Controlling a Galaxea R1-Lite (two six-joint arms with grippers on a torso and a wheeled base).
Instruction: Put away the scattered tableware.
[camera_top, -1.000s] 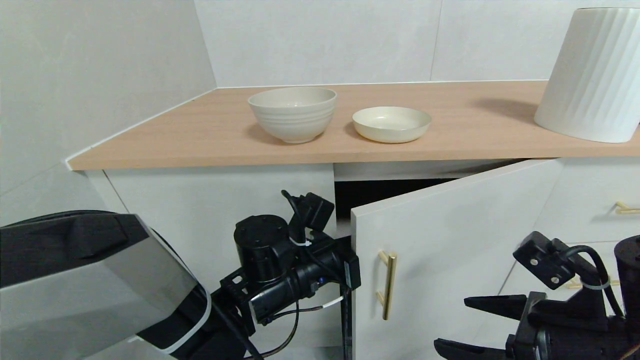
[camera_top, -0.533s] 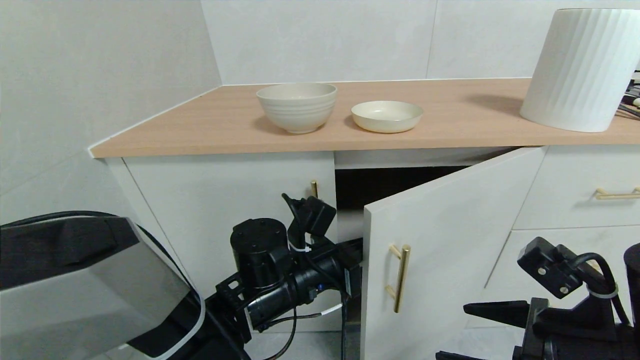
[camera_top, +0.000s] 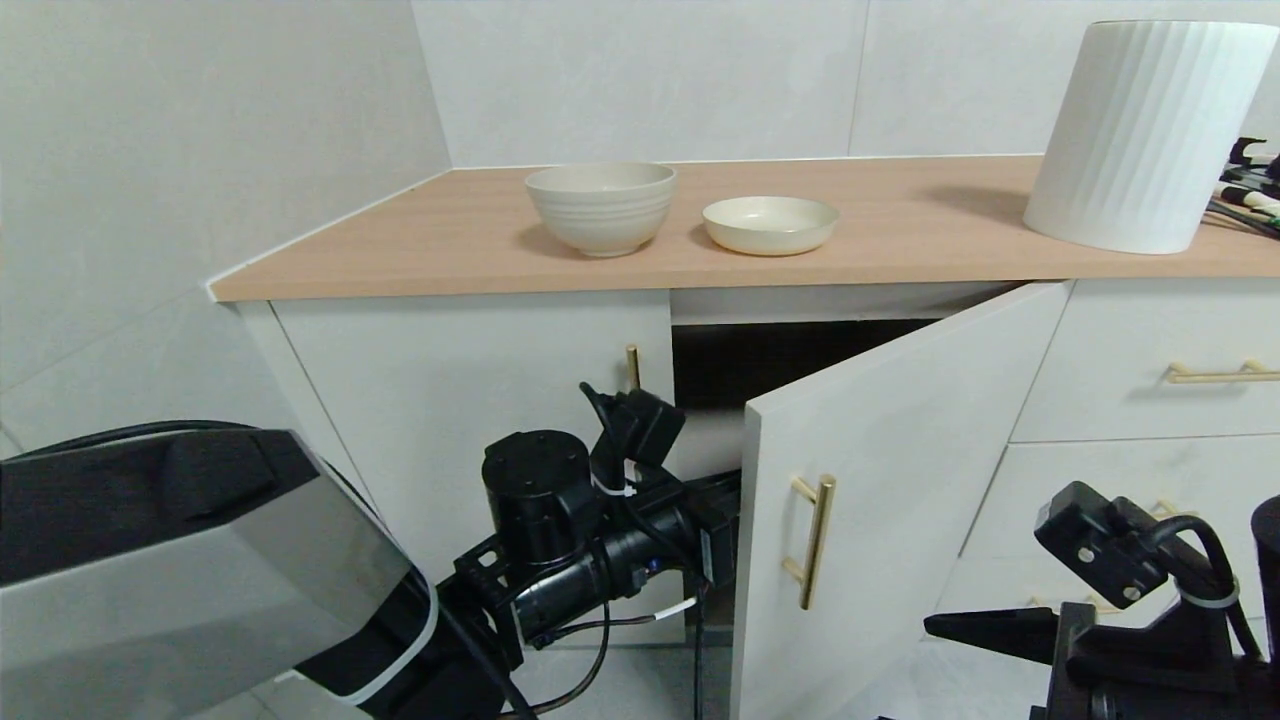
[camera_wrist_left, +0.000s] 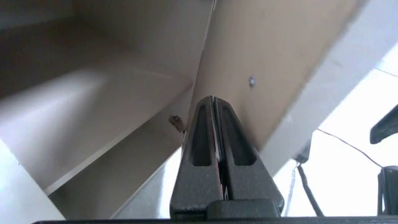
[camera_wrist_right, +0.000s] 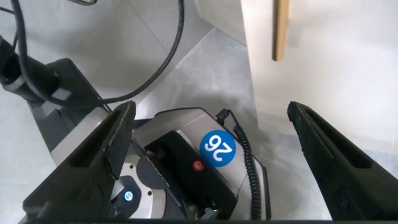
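Bowl (camera_top: 601, 207) and shallow dish (camera_top: 770, 223) stand side by side on the worktop (camera_top: 420, 250), above the open cabinet door (camera_top: 900, 480). Left end effector (camera_wrist_left: 212, 106) is closed, by the door's inner face. Right end effector (camera_wrist_right: 210, 112) is spread wide, low before the door's front.

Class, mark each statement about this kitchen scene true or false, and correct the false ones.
1. The deep bowl and the shallow dish stand side by side on the countertop. True.
2. The cabinet door is fully closed. False: it stands open.
3. The left gripper is shut, by the door's inner face. True.
4. The right gripper holds the dish. False: it is open and empty, low in front of the door.
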